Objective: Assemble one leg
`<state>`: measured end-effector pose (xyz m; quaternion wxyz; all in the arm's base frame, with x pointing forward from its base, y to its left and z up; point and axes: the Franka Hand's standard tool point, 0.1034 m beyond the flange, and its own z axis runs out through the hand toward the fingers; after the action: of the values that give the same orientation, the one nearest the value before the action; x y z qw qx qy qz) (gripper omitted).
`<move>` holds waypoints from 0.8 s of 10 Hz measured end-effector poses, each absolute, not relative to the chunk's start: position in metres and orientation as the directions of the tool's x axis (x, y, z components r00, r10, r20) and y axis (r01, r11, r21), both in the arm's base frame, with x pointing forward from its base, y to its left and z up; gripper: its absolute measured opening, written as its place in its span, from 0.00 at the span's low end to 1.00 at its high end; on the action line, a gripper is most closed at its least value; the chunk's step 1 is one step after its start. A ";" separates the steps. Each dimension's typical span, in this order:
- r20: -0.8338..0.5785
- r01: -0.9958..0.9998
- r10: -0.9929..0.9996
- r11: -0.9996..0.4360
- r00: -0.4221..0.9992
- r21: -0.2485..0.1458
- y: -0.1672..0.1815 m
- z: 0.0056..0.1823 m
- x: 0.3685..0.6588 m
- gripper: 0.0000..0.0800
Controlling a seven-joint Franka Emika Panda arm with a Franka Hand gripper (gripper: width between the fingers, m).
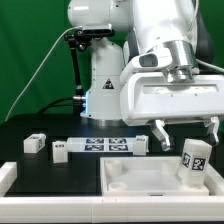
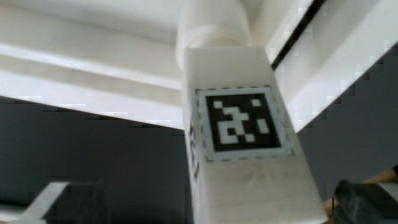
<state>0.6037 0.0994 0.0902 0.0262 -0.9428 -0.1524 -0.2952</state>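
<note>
Exterior view: the white arm (image 1: 150,50) reaches down over the exterior view's right side of the black bench (image 1: 20,128), and its end effector (image 1: 187,137) hangs just above the leg (image 1: 195,162). The leg stands nearly upright, leaning slightly, on the large white panel (image 1: 130,180) near that panel's corner on the exterior view's right. Its black-and-white tag (image 1: 190,160) faces the camera. Whether its lower end sits in a socket or only rests on the surface cannot be told. The two fingers (image 1: 160,132) stand wide apart, one to each side above the leg's top, and neither touches it.

Behind the panel lies the marker board (image 1: 105,146), flat on the bench. Two other small white blocks (image 1: 35,145) lie to the exterior view's left of it, close to each other and well apart from the leg.

The wrist view shows the leg (image 2: 240,190) close up and rather blurred, running down the middle of the picture with its tag (image 2: 240,122) turned to the camera. A finger (image 2: 45,200) shows at each side of the leg with a clear gap between, so the jaws are spread and clamped on nothing. Pale surfaces of the panel (image 2: 89,70) show beyond the leg.
</note>
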 end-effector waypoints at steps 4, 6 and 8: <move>0.550 0.311 0.283 -0.950 0.786 0.044 0.101 0.110 0.604 0.81; 0.513 0.320 0.293 -0.947 0.807 0.037 0.103 0.110 0.602 0.81; 0.456 0.329 0.302 -0.944 0.837 0.022 0.106 0.105 0.600 0.81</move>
<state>0.5998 0.1058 0.1048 0.0285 -0.9580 -0.1648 -0.2329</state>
